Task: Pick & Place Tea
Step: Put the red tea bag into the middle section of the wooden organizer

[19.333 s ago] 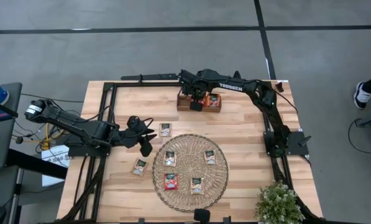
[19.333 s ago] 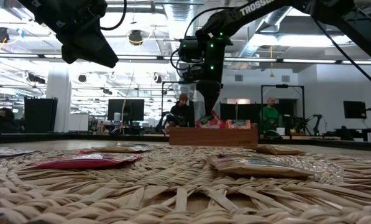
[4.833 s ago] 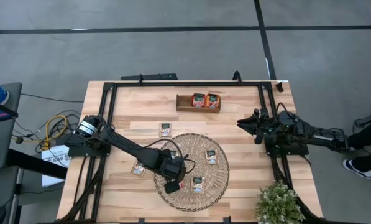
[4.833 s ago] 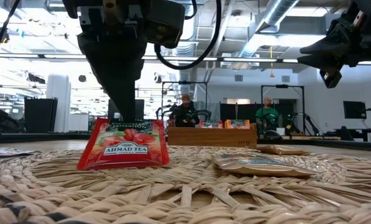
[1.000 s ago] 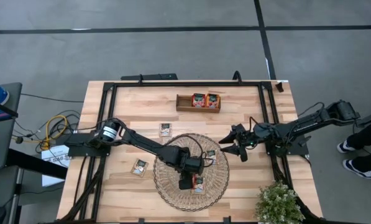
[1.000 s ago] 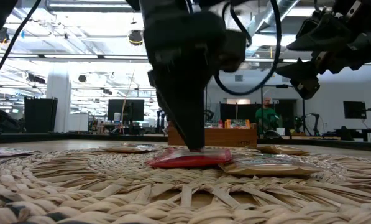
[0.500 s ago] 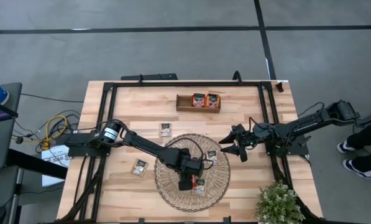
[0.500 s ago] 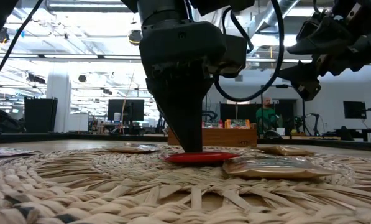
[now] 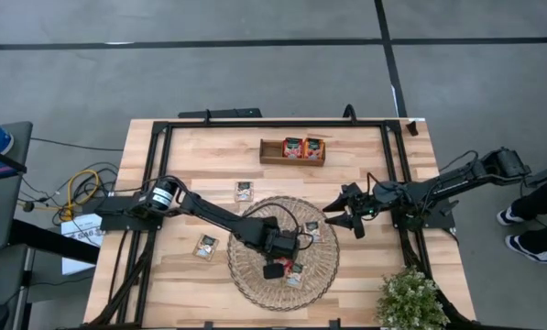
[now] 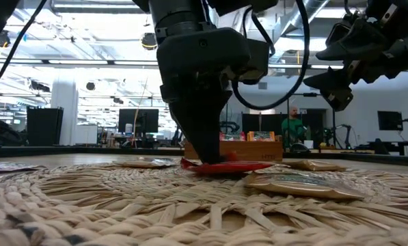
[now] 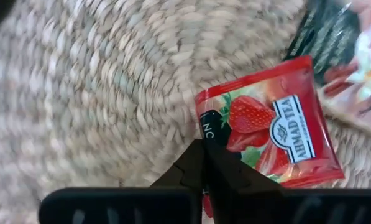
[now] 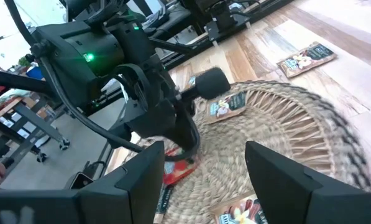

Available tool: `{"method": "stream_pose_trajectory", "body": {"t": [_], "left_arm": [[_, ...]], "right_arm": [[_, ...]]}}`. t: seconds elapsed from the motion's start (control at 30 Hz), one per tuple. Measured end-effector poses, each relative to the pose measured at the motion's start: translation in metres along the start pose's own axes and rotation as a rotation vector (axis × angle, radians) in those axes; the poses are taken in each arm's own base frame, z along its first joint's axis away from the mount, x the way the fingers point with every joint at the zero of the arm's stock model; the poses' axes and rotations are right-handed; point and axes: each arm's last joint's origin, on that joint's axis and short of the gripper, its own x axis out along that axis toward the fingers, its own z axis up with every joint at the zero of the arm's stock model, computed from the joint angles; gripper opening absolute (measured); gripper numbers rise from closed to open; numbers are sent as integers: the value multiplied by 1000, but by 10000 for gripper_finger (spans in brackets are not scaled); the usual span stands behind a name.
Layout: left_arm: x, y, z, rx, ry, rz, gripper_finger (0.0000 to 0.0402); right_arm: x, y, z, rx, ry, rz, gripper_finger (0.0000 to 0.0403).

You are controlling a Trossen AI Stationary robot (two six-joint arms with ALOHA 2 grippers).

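Gripping now: left pincer [image 11: 204, 163] just clamped onto red tea sachet [image 11: 269, 127] edge on woven mat [image 9: 321, 275]; liftable. Right pincer [image 9: 347, 213] agape, waiting.

1. The right arm's own two dark fingers [image 12: 141, 180] frame the picture, set well apart.
2. Past them the big round woven mat [image 12: 297, 137] lies on the light wooden tabletop [image 12: 359, 68].
3. The other dark arm, with a green light, reaches onto the mat; its left gripper [image 12: 190, 149] presses down at a red-orange flat tea sachet [image 12: 178, 169].
4. A pale cream sachet [image 12: 227, 106] lies on the mat, another [image 12: 306, 59] on bare wood.
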Motion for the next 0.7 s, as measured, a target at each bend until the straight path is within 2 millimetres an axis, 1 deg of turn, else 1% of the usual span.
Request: {"method": "stream_pose_trajectory", "body": {"t": [0.07, 0.17, 0.27, 0.37, 0.47, 0.6, 0.7], "left_arm": [[-8, 3, -1, 3, 12, 52, 0], [-30, 5, 4, 5, -8, 110, 0], [-57, 7, 9, 0, -52, 116, 0], [-77, 5, 16, 15, -108, 98, 0], [-99, 6, 25, 20, -183, 91, 0], [-117, 12, 40, 7, -253, 83, 0], [-127, 17, 49, -2, -312, 104, 0]], "right_arm": [[0, 0, 0, 0, 0, 0, 216], [0, 0, 0, 2, -3, 2, 216], [0, 2, 2, 19, -17, 28, 216], [0, 6, 5, 12, -16, 91, 216], [3, 14, 13, -28, -13, 121, 216], [10, 25, 25, -133, 24, 119, 216], [18, 28, 34, -141, 62, 56, 216]]}}
